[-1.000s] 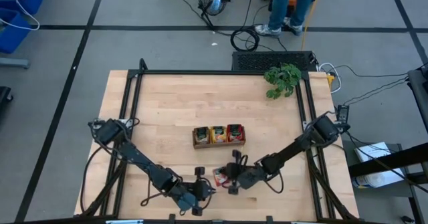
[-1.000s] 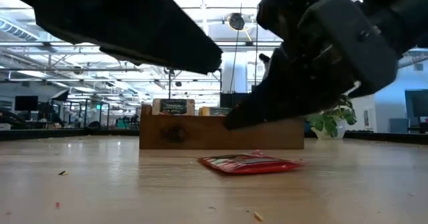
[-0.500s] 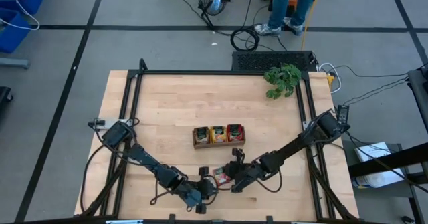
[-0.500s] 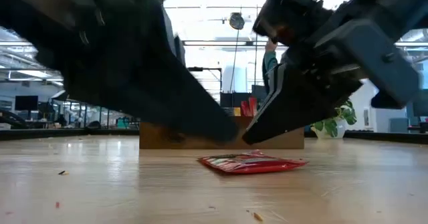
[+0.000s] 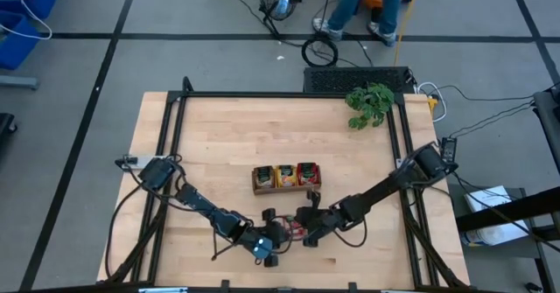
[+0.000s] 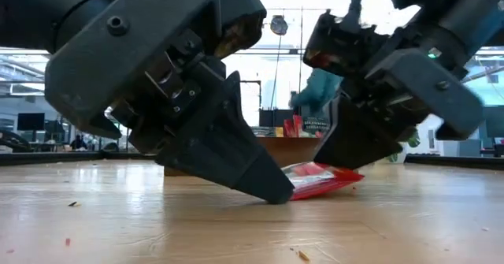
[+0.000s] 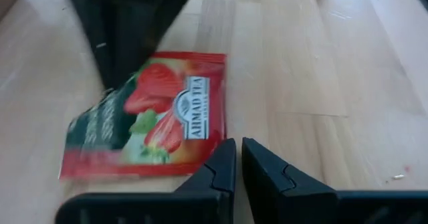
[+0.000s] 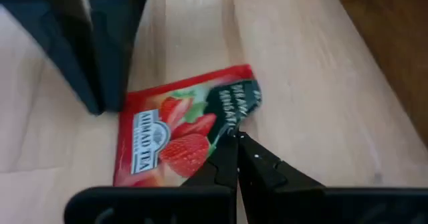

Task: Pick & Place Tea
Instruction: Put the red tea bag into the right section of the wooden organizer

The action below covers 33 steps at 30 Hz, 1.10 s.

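Red tea sachet (image 7: 150, 114) flat on wood — left gripper (image 7: 237, 158) and right gripper (image 8: 235, 142) jaws pressed together at opposite edges.

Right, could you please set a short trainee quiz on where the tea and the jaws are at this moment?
1. True or false: the red tea sachet lies inside the tray.
2. How many tray compartments hold tea? A one, B two, C three.
3. Which has its jaws wide open: the left gripper, the right gripper, or neither?
Key: 1 false, it lies on the table; 2 C; 3 neither.
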Available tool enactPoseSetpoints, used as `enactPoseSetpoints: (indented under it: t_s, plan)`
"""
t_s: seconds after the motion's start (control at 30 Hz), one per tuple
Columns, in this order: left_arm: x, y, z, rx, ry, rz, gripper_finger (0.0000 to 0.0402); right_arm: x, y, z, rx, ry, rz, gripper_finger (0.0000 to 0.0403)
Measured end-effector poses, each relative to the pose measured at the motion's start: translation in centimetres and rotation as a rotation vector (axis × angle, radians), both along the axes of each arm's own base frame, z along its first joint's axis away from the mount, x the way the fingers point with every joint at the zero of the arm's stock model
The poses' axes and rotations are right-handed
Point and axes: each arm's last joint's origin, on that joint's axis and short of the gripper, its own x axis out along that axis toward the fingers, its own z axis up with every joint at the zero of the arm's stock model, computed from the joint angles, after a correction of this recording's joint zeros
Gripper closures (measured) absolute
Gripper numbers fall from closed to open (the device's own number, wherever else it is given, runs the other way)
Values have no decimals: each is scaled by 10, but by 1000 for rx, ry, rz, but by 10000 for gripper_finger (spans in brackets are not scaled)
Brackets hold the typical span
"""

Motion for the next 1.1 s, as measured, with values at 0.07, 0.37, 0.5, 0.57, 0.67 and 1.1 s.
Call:
enactPoseSetpoints:
  t_s: [0.07, 0.37, 0.5, 0.57, 0.67, 1.1]
  plan:
    - [-1, 1, -1, 3, 12, 8, 366, -4, 4, -1, 10, 1, -8, 403]
    - [-8, -2, -6, 6, 78, 15, 366, -17, 21, -5, 72, 14, -11, 403]
    - [-9, -2, -6, -15, 88, 23, 366, -21, 25, -1, 84, 16, 6, 403]
    - [-9, -2, -7, -21, 93, 16, 366, -22, 25, 5, 86, 17, 39, 403]
    - [-9, -2, -7, -28, 102, 9, 366, -25, 25, 19, 71, -10, 85, 399]
    - [-10, -2, -8, -12, 109, -9, 366, -46, 11, 65, 168, -11, -1, 318]
